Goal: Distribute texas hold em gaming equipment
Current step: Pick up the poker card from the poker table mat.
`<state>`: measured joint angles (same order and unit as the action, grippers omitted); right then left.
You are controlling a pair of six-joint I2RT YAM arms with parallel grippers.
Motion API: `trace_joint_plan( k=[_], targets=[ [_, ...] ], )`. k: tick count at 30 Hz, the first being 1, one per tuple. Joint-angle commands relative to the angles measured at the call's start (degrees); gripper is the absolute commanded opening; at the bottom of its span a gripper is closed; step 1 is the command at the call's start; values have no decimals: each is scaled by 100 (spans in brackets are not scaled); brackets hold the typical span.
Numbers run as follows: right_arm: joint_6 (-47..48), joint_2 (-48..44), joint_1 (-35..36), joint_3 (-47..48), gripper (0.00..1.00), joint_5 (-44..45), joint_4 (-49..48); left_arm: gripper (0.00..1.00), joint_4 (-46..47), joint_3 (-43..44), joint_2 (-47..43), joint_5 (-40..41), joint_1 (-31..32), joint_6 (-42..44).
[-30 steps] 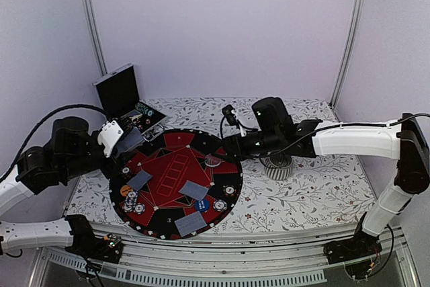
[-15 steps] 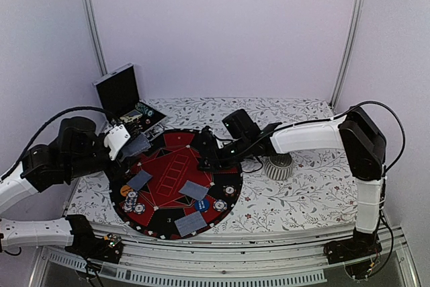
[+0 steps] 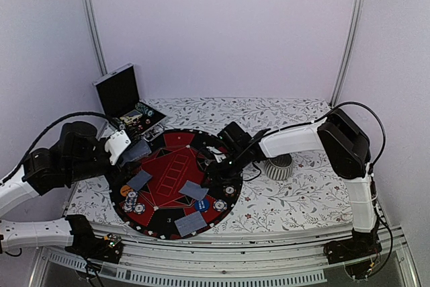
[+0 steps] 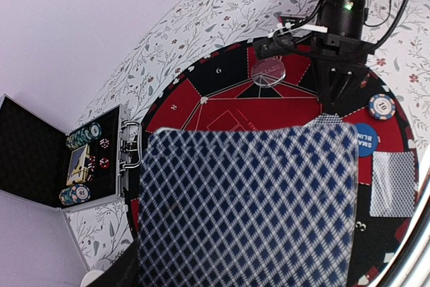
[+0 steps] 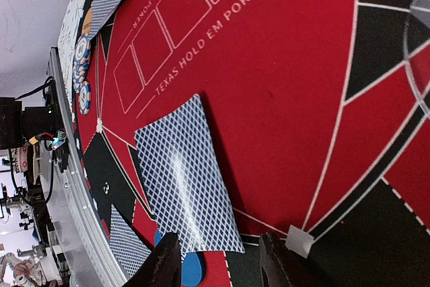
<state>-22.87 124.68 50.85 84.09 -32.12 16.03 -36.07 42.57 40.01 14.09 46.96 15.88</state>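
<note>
A: Where's the held card (image 4: 248,206)?
B: Clamped in the left end effector (image 3: 131,148), above the left edge of the round mat (image 3: 171,169).
A: And the right end effector (image 5: 218,238)?
B: Jaws apart and empty, low over the mat, beside a face-down card (image 5: 185,173).

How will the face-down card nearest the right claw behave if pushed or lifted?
The card lies flat on the mat, so its thin edge is probably hard to catch. Its glossy sheen suggests it may slide when pushed.
</note>
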Motion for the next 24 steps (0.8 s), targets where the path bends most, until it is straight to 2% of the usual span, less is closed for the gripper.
trace_joint_plan(
  k=[1,5,10,14,16,17,24],
  targets=[
    [173,340,7,299,40,-575,309,54,39,-29,-151,-51,-49,20],
    [158,526,50,457,38,-802,355,54,48,-53,-212,-1,-50,109],
    [58,615,56,542,33,-624,403,54,48,-86,-242,0,-47,221],
    [14,715,82,534,21,-525,463,54,39,-79,-345,2,-49,330],
    [-22,751,105,538,7,-559,463,54,24,-38,-397,19,-48,365],
    [-38,757,115,552,4,-577,462,54,11,-11,-417,17,-54,370],
    [-113,279,129,1004,2,-541,471,55,-72,155,-430,105,-47,405]
  ],
)
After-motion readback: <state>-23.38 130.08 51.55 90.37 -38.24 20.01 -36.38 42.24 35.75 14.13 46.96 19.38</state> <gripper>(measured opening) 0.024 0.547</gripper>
